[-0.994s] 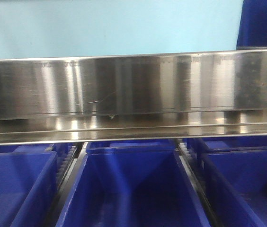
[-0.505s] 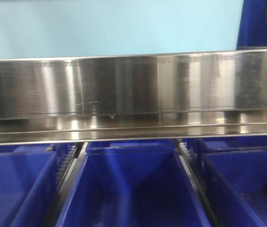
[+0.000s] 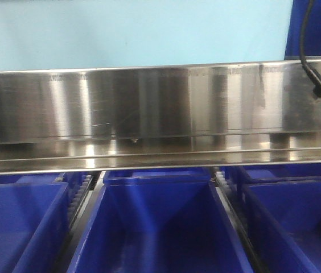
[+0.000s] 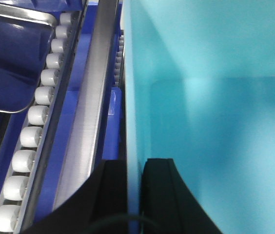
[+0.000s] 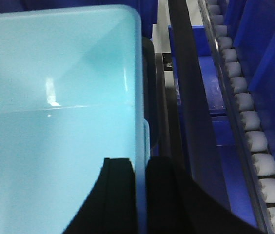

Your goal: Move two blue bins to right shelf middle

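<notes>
The big light blue plastic bin [image 3: 132, 34] is up above the shiny steel shelf rail [image 3: 149, 102], over the dark blue bins [image 3: 160, 227]. The left gripper [image 4: 135, 170] pinches one side wall and the right gripper [image 5: 140, 168] pinches the other, each nearly closed on the thin plastic, so the bin will not tip. Its open top faces up, and it looks longest from side to side.

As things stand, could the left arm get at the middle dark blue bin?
Probably not: the left gripper is clamped on the wall of the light blue bin, and the steel rail crosses above the middle dark blue bin.
</notes>
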You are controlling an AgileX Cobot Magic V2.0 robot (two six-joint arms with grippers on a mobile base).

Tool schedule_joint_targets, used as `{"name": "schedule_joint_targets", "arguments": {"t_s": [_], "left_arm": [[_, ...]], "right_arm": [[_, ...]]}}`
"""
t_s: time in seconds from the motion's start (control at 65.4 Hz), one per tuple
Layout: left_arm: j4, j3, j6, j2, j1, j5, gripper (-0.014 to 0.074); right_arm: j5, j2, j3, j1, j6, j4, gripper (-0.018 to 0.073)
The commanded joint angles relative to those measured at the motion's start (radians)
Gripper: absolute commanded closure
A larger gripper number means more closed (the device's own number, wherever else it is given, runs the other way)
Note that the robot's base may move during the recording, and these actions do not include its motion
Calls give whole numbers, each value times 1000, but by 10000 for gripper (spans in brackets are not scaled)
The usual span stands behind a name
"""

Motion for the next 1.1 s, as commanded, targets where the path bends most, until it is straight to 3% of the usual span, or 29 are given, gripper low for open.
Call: {"name": "schedule_joint_targets", "arguments": {"t_s": [0.0,1.086], "left_arm": [[-28,-10,0,15,-6,-38,708],[-38,49,0,19,-6,-38,708]], "right_arm": [[-56,4,-9,9,5,44,721],[57,33,-9,9,27,70,721]]}}
